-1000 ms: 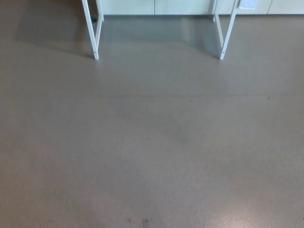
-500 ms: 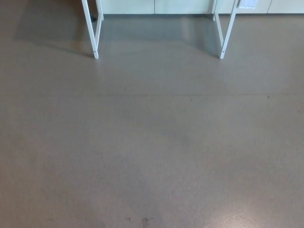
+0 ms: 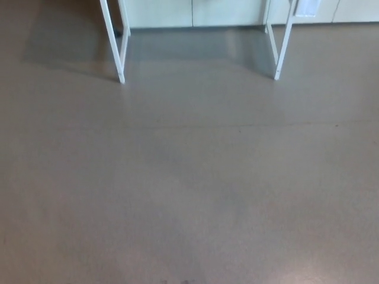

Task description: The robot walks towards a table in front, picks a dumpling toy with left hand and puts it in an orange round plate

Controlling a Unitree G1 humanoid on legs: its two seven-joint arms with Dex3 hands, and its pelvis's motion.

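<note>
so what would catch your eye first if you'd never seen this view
Mostly the wide bare grey-brown floor that fills nearly the whole picture. At the top stand two pairs of white table legs, one pair at upper left and one at upper right, with pale cabinet fronts behind them. No robot hand shows.

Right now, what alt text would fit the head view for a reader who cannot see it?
Bare grey-brown floor fills the view. At the top edge stand two pairs of white table legs, one left and one right, with pale cabinet fronts behind. No tabletop, toy, plate or robot hand shows.
</note>
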